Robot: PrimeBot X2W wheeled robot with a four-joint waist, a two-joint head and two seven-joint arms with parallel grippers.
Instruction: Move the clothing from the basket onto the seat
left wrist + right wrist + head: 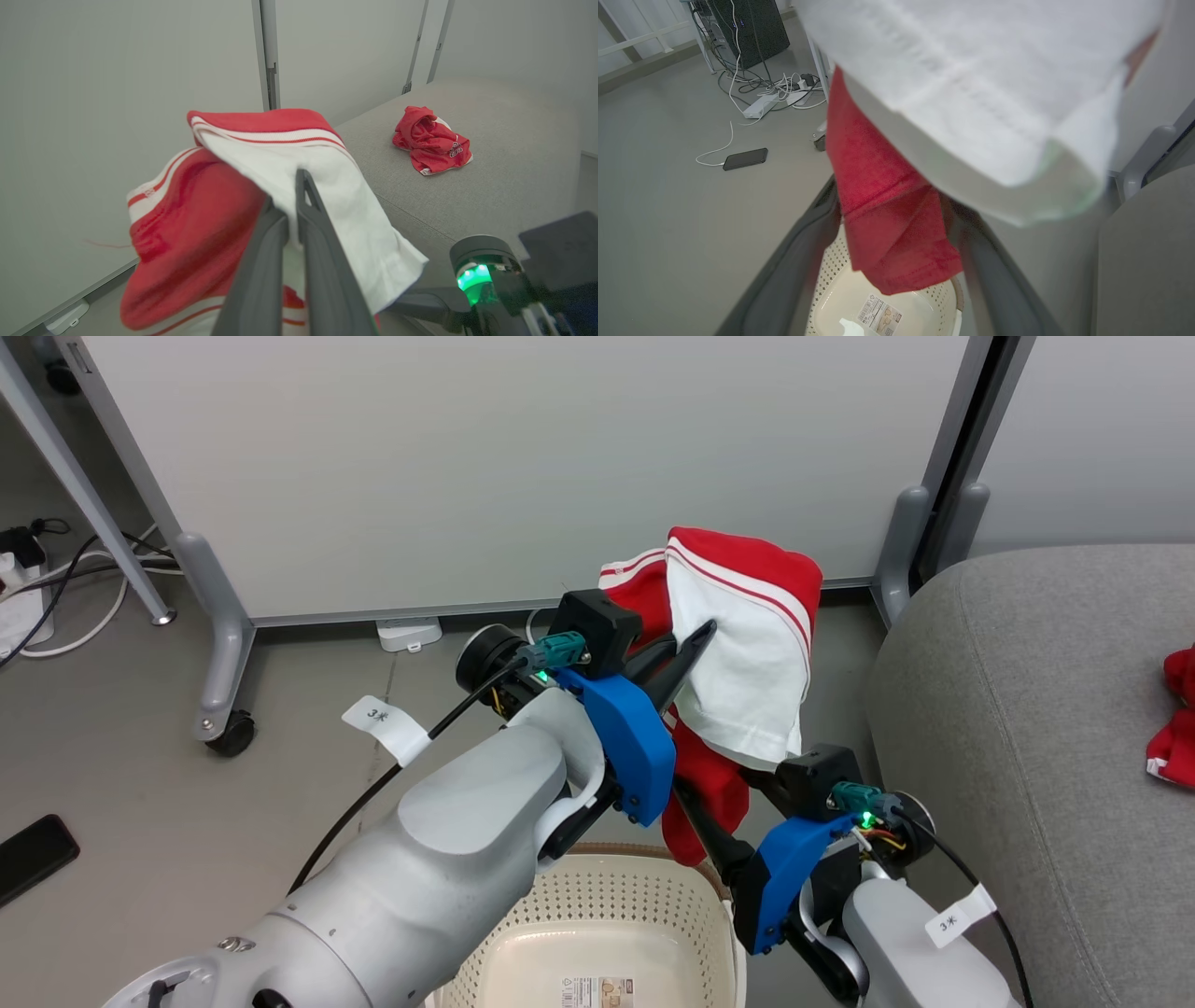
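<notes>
A red garment with white stripes and a white panel [747,644] hangs in the air above the basket [607,905], with my left gripper [702,637] shut on its white part. In the left wrist view the left gripper [287,189] pinches the white panel [327,186]. My right gripper [719,795] is open just below, and the garment's red tail [892,224] dangles between its spread fingers [798,261] over the basket [840,294]. The other red garment [432,147] lies crumpled on the grey seat [504,154], and shows at the head view's right edge [1178,719].
White partition panels on castor feet [219,653] stand behind the basket. A black phone [745,158] with a cable lies on the floor to the left, near a power strip and cords [761,105]. The seat [1008,709] stands directly right of the basket.
</notes>
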